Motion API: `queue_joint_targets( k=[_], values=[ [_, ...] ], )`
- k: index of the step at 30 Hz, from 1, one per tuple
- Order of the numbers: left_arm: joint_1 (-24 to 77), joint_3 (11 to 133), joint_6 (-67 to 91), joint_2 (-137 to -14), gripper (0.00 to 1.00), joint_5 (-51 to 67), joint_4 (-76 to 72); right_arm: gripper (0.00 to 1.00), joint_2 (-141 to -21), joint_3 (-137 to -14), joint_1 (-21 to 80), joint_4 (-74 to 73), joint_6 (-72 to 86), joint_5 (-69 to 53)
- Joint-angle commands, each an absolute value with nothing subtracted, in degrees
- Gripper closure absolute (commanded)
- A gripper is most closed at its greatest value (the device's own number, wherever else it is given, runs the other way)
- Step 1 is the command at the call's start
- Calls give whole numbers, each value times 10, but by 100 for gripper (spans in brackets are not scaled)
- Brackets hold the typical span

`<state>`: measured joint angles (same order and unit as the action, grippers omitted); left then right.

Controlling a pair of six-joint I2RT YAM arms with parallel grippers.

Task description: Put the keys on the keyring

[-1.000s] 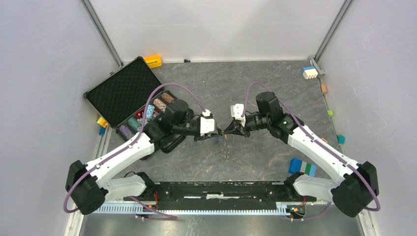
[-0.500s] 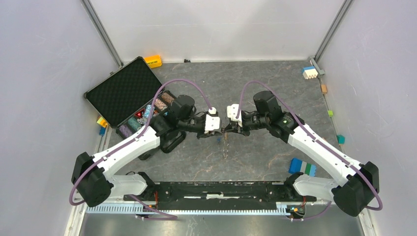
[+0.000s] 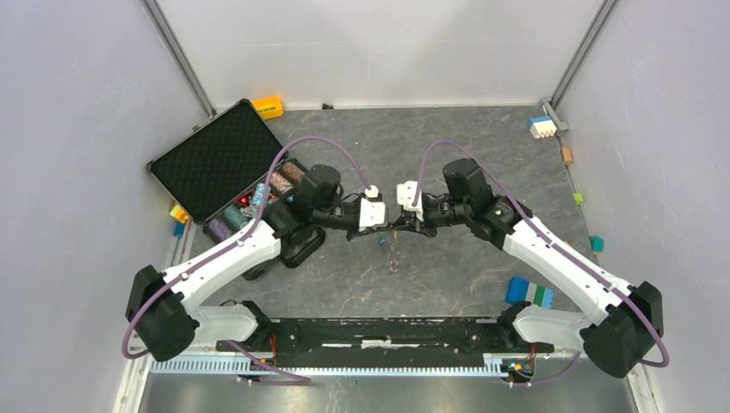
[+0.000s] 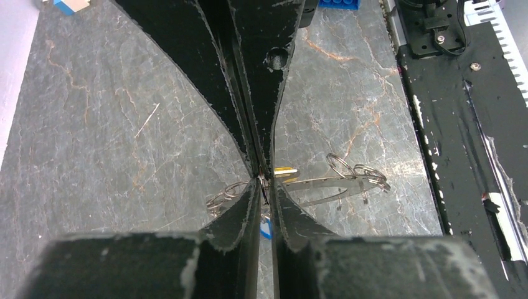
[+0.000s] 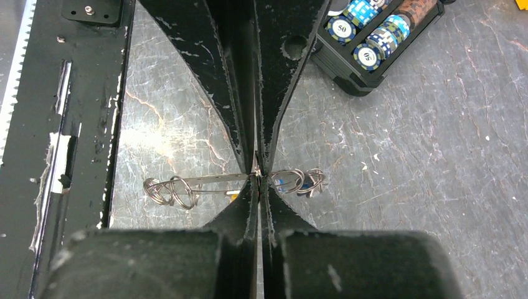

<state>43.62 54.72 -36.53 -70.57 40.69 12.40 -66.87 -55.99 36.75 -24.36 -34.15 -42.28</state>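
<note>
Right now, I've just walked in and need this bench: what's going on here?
The left gripper and the right gripper meet tip to tip, both shut, right at the keyring, a metal strand with rings at its ends. The blue key and the yellow key show close beside it. What each gripper pinches is too small to tell.

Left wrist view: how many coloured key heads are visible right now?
2. A yellow plastic key head shows just right of the tip of the left tool; a blue plastic key head shows lower, through the gap between its fingers. Others may hide behind the fingers.
</note>
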Motion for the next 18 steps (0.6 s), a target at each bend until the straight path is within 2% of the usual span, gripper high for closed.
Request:
queue_joint_targets(
  k=[1, 5, 9, 10, 14, 18],
  values=[
    [435, 553, -340, -704, 87, 421, 94, 100, -662, -558, 372, -207, -327, -428],
    [435, 549, -339, -702, 97, 420, 90, 100, -659, -551, 372, -203, -324, -426],
    [435, 546, -333, -699, 98, 418, 87, 100, -658, -548, 371, -201, -324, -425],
    [435, 542, -331, -696, 98, 415, 85, 98, -658, -547, 372, -200, -324, -424],
    [425, 509, -313, -672, 98, 418, 43, 78, -644, -531, 370, -180, -316, -413],
    [398, 476, -259, -657, 98, 454, -22, 67, -640, -535, 364, -184, -314, -433]
  ],
)
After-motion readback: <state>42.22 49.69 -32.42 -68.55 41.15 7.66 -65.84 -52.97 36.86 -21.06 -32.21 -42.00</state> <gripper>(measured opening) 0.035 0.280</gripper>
